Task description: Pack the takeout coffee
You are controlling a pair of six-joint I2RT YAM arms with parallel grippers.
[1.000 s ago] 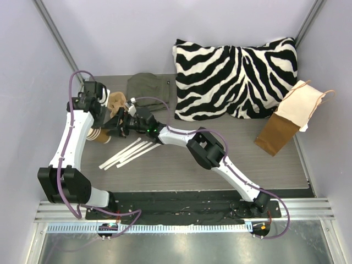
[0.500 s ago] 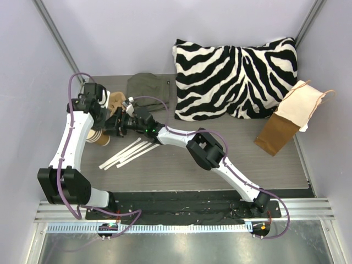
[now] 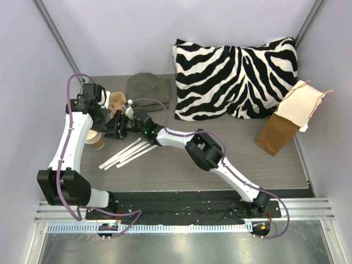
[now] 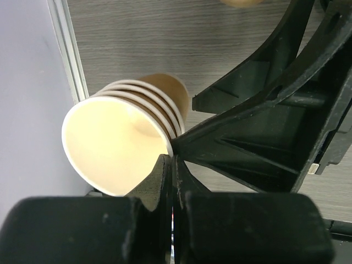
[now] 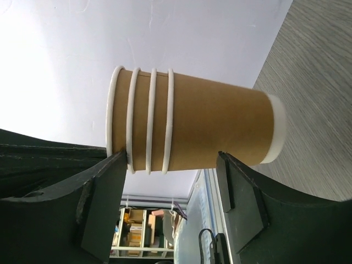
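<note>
Since a second back: the right gripper has slid left, and the coffee cup stack has shifted a little left and nearer with it.

- Zebra-print cushion fills the table's far right.
- Brown paper bag lies at the right wall, with its cream inside showing at the open far end.
- Olive cloth is bunched at far centre. A tan pulp carrier is just left of it, well short of the cups.
- White strips are fanned out near the right gripper.
- The coffee cup stack is four nested cups, held up off the table near the left wall.
- Right gripper: jaws apart, tips against the stack's side, one by the rims and one lower on the body. It is not clamped.
- Left gripper: jaws together, tips at the top cup's rim. Cannot tell whether paper is pinched between them.
</note>
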